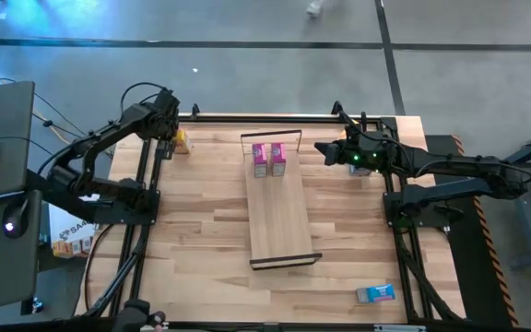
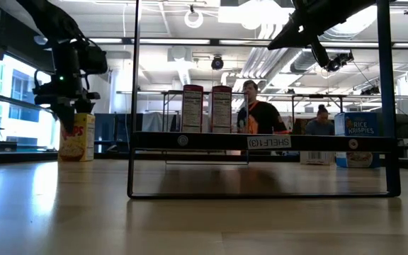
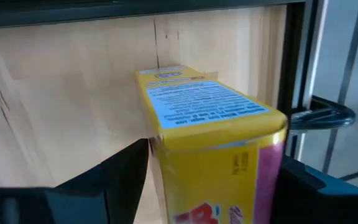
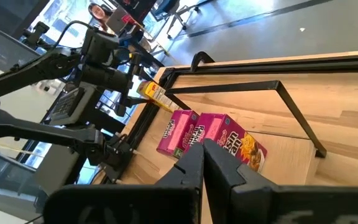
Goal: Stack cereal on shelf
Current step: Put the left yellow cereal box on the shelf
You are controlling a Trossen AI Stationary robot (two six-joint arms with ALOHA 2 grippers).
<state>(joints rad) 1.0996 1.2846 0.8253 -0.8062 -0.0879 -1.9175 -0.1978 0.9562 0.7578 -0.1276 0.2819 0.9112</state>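
A yellow cereal box (image 3: 210, 124) stands on its base at the table's far left (image 1: 182, 141). My left gripper (image 3: 216, 158) is over its top (image 2: 66, 113), with a finger on each side. Two pink cereal boxes (image 1: 269, 159) stand side by side on the far end of the light-wood shelf (image 1: 279, 217), also seen in the low view (image 2: 206, 108). A light blue box (image 1: 374, 293) lies on the table near the right front corner. My right gripper (image 4: 202, 148) is shut and empty, raised right of the pink boxes (image 1: 325, 150). Other boxes are in view. My left gripper pinches the yellow cereal box between its two fingers (image 3: 132, 165), one on each narrow side of the upper end (image 3: 166, 140). The fingers come from above, pointing down. The box stays upright with its base on the table (image 2: 76, 157).
The shelf's black metal frames stand at its far end (image 1: 271, 135) and near end (image 1: 286, 261). A black rail (image 1: 247, 118) runs along the table's far edge, close behind the yellow box. Bare tabletop lies on both sides of the shelf. People sit in the room beyond the table (image 2: 257, 113).
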